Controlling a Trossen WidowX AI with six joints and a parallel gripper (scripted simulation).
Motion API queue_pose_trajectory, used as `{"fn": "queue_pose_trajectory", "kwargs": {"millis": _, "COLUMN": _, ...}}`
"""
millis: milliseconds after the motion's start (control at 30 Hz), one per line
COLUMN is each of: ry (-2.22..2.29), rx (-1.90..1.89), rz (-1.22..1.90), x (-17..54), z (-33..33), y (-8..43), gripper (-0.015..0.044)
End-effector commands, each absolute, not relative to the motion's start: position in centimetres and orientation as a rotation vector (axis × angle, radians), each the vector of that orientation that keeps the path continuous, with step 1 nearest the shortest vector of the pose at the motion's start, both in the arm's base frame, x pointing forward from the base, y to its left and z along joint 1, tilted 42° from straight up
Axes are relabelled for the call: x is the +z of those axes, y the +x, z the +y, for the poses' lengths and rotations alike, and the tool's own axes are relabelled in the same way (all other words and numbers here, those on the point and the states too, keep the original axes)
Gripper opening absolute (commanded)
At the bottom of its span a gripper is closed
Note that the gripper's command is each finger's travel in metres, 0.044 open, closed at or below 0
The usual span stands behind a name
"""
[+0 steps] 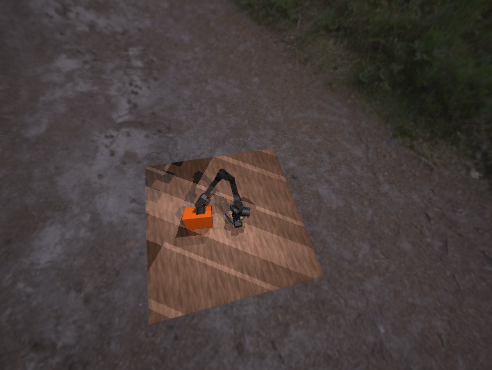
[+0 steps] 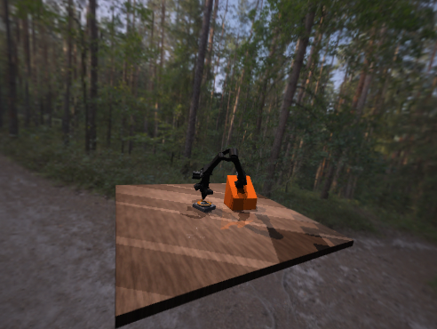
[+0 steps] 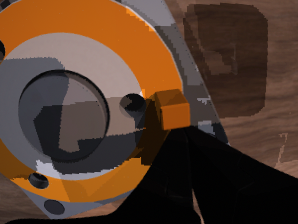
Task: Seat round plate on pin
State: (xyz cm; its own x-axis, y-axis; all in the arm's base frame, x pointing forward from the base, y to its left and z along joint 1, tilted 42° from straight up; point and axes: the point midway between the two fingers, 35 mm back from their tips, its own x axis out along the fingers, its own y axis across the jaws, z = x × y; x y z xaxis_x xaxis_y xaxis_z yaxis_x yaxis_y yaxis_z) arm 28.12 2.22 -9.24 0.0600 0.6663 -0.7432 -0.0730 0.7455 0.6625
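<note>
"What's nearest in the wrist camera's view?"

"The claw (image 3: pixel 181 136) (image 2: pixel 203 198), dark, its fingers together with nothing between them. The tips are right by the orange tab (image 3: pixel 173 110) at the plate's rim; whether they touch it, I can't tell."

"And the plate?"

"Just past the tips: a round plate (image 3: pixel 102 55) (image 2: pixel 204 203) with an orange outer ring and a paler middle. A dark hole (image 3: pixel 134 103) sits beside the tab. I can't make out a pin in it, nor whether the plate lies flat."

"What's under it?"

"A grey base (image 3: pixel 200 107) (image 2: pixel 204 208), its corners showing past the plate, lying on the wooden worktop (image 1: pixel 235 260) (image 2: pixel 178 249)."

"Anything in the way?"

"The claw itself, over the tab side of the plate. From the top, the arm (image 1: pixel 235 190) (image 2: pixel 215 164) hides much of the plate and base."

"Further off?"

"An orange block (image 1: pixel 198 220) (image 2: pixel 234 202), well apart from the grey base, with the arm's foot on it. Beyond the worktop there's bare ground (image 1: pixel 75 200) (image 2: pixel 53 231), then greenery (image 1: pixel 425 60) and tall trees (image 2: pixel 197 80)."
</note>
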Motion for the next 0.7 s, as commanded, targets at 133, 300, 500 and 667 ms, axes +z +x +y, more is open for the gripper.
{"fn": "queue_pose_trajectory", "kwargs": {"millis": 133, "ry": 0.529, "rx": 0.604, "rz": 1.415, "x": -9.4, "z": 2.2, "y": 29.1, "gripper": 0.0}}
{"fn": "queue_pose_trajectory", "kwargs": {"millis": 300, "ry": 0.529, "rx": 0.604, "rz": 1.415, "x": -9.3, "z": 2.2, "y": 29.8, "gripper": 0.0}}
{"fn": "queue_pose_trajectory", "kwargs": {"millis": 500, "ry": 0.529, "rx": 0.604, "rz": 1.414, "x": -9.1, "z": 2.4, "y": 30.6, "gripper": 0.0}}
{"fn": "queue_pose_trajectory", "kwargs": {"millis": 667, "ry": 0.529, "rx": 0.604, "rz": 1.414, "x": -8.8, "z": 2.7, "y": 31.3, "gripper": 0.0}}
